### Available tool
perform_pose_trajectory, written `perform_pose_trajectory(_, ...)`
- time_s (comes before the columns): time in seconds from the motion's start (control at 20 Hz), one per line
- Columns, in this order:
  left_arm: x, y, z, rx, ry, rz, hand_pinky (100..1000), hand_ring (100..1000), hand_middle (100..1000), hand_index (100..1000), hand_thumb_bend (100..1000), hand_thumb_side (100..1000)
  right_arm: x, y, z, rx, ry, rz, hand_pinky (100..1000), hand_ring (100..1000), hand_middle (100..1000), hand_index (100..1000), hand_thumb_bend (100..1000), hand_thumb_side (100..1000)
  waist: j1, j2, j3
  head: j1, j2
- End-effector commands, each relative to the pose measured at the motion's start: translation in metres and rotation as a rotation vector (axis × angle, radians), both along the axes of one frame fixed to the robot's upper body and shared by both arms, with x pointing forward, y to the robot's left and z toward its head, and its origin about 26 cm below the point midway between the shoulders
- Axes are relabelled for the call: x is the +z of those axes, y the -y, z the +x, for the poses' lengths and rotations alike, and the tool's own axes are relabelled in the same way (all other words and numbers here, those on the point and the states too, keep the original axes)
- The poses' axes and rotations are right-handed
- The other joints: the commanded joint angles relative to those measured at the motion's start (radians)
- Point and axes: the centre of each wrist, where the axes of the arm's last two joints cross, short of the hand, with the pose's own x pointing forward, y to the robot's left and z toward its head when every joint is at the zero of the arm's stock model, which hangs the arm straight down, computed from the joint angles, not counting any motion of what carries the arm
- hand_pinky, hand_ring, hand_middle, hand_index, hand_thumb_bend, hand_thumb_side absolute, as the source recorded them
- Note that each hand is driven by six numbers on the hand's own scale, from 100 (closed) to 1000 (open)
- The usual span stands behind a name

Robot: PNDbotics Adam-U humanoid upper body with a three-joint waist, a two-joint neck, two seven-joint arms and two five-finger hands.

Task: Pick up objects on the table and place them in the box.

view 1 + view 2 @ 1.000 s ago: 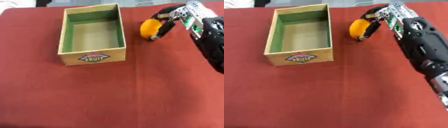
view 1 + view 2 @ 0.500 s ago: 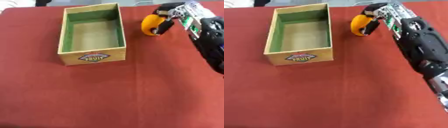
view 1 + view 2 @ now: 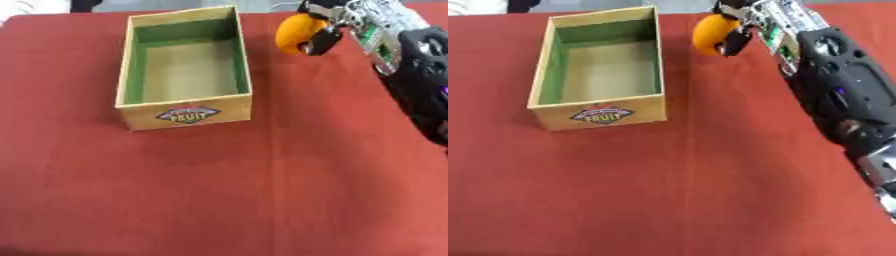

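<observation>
An orange round fruit [image 3: 293, 33] hangs in the air to the right of the box, near its far right corner. My right hand [image 3: 325, 30] is shut on it, with dark fingers curled over its right side, and the arm runs in from the right edge. The wooden box [image 3: 125, 65] has a green lining, a bare floor and a "FRUIT" label on its near wall. Nothing lies inside it. My left hand shows in neither view.
The red tablecloth [image 3: 219, 190] spreads across the whole near half of the view. The table's far edge runs just behind the box.
My right hand has lifted the orange fruit off the cloth and carried it up and left, closer to the box's far right corner.
</observation>
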Motion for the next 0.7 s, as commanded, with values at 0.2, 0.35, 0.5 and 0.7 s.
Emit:
perform_pose_trajectory(0.2, 0.008, -0.001, -0.004, 0.002, 0.031, 0.013, 543, 571, 624, 735, 109, 869, 0.053, -0.025, -0.025, 0.079, 0.166, 0.062, 687, 705, 461, 623, 100, 209, -0.003, -0.033, 0.0, 0.014, 0.025)
perform_pose_trajectory(0.35, 0.008, 0.0, -0.004, 0.0, 0.031, 0.014, 544, 571, 624, 735, 110, 869, 0.066, -0.042, -0.036, 0.112, 0.203, 0.094, 691, 703, 461, 625, 100, 209, -0.004, -0.036, 0.0, 0.016, 0.032)
perform_pose_trajectory(0.5, 0.008, 0.0, -0.004, -0.002, 0.031, 0.014, 544, 571, 624, 735, 111, 869, 0.077, -0.057, -0.043, 0.136, 0.233, 0.117, 693, 702, 461, 626, 100, 213, -0.005, -0.038, 0.001, 0.009, 0.033)
perform_pose_trajectory(0.7, 0.007, 0.001, -0.004, -0.004, 0.033, 0.014, 544, 571, 624, 735, 111, 869, 0.088, -0.075, -0.05, 0.167, 0.275, 0.138, 695, 702, 460, 627, 100, 222, -0.01, -0.04, 0.003, -0.002, 0.031)
